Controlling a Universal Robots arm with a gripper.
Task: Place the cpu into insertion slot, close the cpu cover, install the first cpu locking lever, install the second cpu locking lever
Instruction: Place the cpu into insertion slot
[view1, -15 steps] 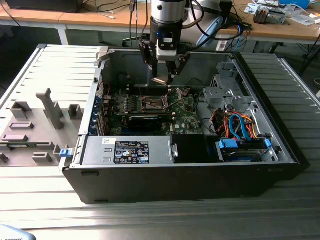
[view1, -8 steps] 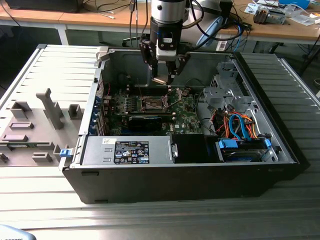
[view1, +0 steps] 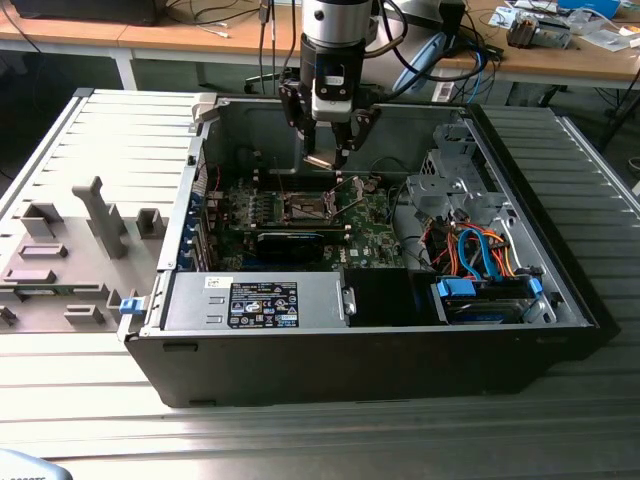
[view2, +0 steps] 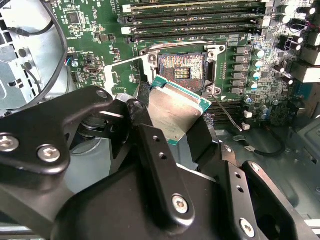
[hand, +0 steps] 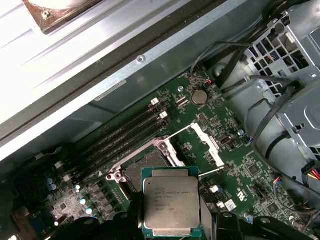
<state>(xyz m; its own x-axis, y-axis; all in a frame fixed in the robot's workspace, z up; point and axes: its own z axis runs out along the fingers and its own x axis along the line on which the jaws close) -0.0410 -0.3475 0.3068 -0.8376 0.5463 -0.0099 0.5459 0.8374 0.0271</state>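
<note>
The gripper (view1: 328, 158) is closed on two opposite edges of the cpu (view1: 322, 160). It carries the chip with its grey metal top facing away from the insertion slot (view1: 305, 208), presumably so the underside can meet the socket contacts. In both wrist views the cpu (view2: 177, 112) (hand: 170, 207) hangs above the slot (view2: 182, 70) (hand: 142, 175), clear of it and not yet seated. Whether it is squarely over the slot is hard to tell. Just beside the slot, the cpu cover (hand: 207, 144) stands swung open, leaving the socket bare to receive the chip. A thin wire lever (view2: 226, 114) lies loose at the slot's edge. Beyond the slot run long memory slots (view2: 195, 20) on the green circuit board (hand: 250, 180), and around it all stands the open computer case (view1: 350, 360).
</note>
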